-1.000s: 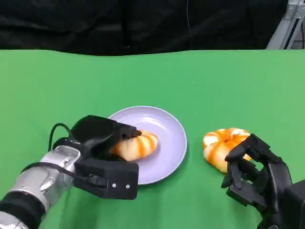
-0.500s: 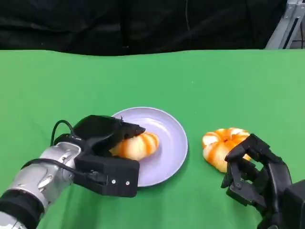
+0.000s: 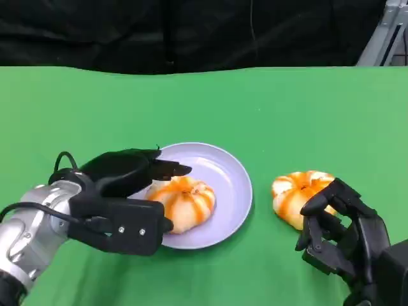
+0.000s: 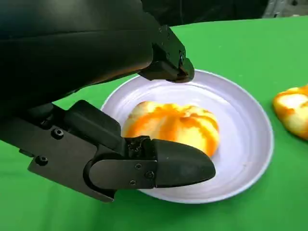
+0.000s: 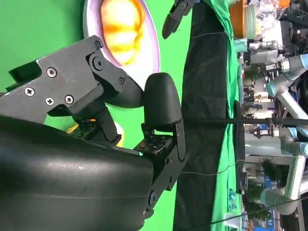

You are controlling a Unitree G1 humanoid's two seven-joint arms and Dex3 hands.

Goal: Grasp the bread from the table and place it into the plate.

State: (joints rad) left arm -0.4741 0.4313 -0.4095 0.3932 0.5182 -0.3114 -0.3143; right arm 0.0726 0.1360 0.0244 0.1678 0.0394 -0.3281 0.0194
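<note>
silver forearm (image 3: pixel 29 233), black hand (image 3: pixel 121 197), black cable (image 3: pixel 64 158)

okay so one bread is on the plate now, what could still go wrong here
The left hand is open, its fingers on either side of the bread on the plate; pulling back carelessly might drag it or shift the plate. The right hand sits close against the second bread and might nudge it.

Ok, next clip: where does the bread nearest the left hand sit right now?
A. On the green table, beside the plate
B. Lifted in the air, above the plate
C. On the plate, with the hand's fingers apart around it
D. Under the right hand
C. The bread rests on the plate, and the left wrist view shows the left hand with its fingers spread on either side of it, not clamped.
</note>
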